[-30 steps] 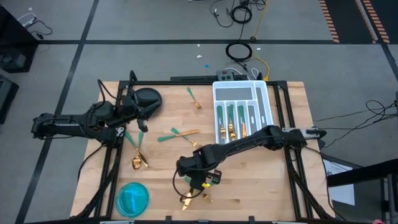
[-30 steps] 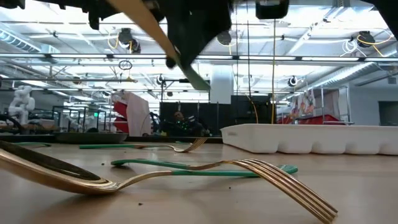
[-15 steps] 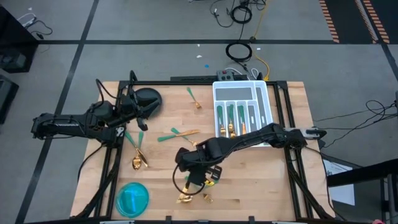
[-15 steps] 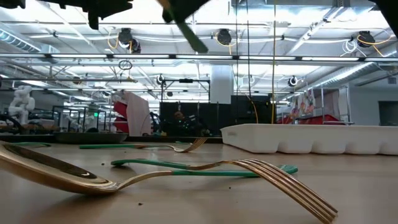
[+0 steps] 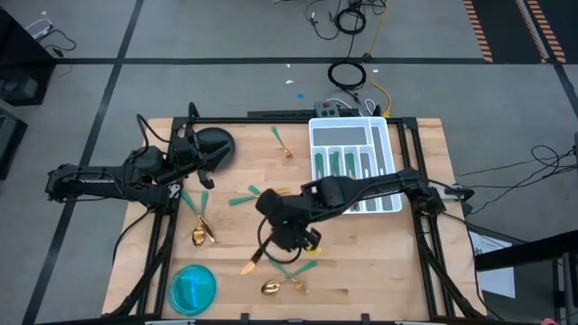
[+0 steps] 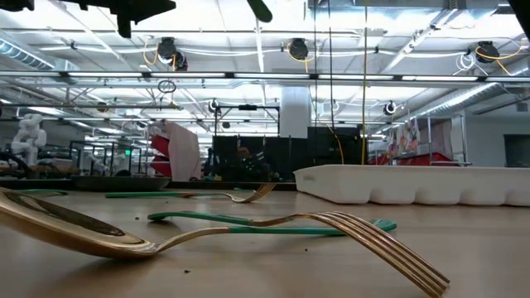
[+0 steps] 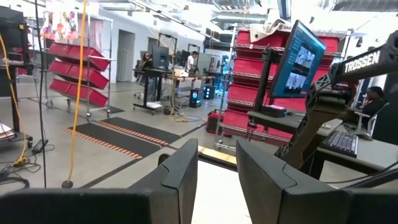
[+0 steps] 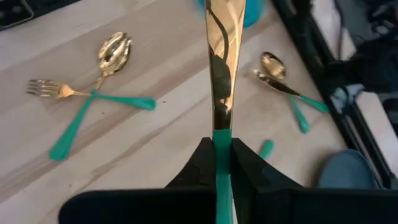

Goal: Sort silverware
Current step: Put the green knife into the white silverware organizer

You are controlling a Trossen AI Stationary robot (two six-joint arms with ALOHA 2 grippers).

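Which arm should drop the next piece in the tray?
Right. Its tool is shut on a knife lifted off the table, near the tray. The left tool holds nothing, over by the plate.

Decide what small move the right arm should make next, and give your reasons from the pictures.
Probably carry it toward the white tray. The right gripper is shut on a gold knife by its green handle, lifted clear of the table, and the tray's compartments already hold sorted silverware.
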